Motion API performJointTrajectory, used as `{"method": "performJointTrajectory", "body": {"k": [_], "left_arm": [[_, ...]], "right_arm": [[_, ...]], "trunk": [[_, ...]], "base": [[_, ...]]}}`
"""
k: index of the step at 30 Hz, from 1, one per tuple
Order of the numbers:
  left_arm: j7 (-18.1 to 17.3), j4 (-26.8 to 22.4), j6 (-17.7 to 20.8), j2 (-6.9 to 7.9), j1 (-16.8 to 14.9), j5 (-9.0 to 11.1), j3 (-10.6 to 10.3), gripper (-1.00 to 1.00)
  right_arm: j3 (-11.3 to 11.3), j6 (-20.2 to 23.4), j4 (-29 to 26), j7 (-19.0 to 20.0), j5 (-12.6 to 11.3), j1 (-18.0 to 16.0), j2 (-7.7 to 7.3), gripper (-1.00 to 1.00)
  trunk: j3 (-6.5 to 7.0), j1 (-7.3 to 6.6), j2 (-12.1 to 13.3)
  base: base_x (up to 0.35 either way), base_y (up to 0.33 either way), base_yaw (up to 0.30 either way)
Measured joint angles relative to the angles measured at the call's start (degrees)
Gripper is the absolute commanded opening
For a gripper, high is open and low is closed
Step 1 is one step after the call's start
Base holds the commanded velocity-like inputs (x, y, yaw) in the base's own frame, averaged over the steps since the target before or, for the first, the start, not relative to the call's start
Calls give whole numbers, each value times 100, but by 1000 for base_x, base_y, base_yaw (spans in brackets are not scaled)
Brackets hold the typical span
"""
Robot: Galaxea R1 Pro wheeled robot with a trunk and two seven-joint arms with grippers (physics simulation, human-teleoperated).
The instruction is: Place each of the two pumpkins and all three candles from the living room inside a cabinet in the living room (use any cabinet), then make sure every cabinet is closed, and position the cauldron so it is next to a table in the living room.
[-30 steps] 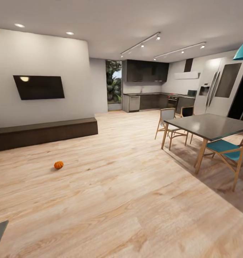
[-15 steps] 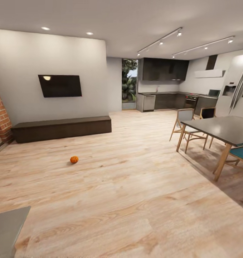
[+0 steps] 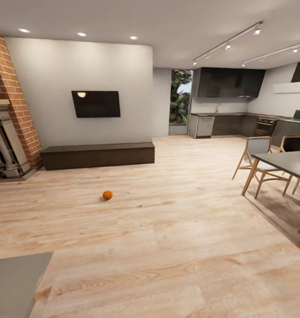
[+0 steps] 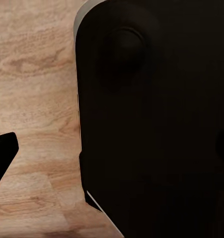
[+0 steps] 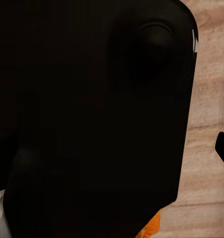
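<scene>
1. Pumpkins first: one pumpkin (image 3: 107,194) is sitting on the bare wood floor (image 3: 167,247), left of centre, well short of the cabinet (image 3: 97,155).
2. That cabinet is running along the far wall under the television (image 3: 96,104), and its fronts are looking shut.
3. An orange sliver (image 5: 150,227) is showing in the right wrist view beside a dark body; it is possibly the second pumpkin, but I cannot tell.
4. Neither pincer's opening nor any hold is making itself readable, so I cannot tell their state.
5. Judging progress: at least one pumpkin is waiting to be stowed, so the task is looking far from finished.
6. A dining table (image 3: 284,162) is standing at the right.
</scene>
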Motion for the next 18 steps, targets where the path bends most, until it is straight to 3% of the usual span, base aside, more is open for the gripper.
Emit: {"method": "performJointTrajectory", "body": {"k": [5, 18], "left_arm": [[0, 0, -2, -7, -2, 0, 0, 100], [0, 0, -10, 2, 2, 0, 0, 100]], "right_arm": [[0, 0, 0, 23, 0, 0, -6, 100], [-16, -8, 0, 38, -35, 0, 0, 100]], "trunk": [[-20, 0, 0], [-61, -1, 0]], "base": [[265, -162, 267], [305, -11, 268]]}}
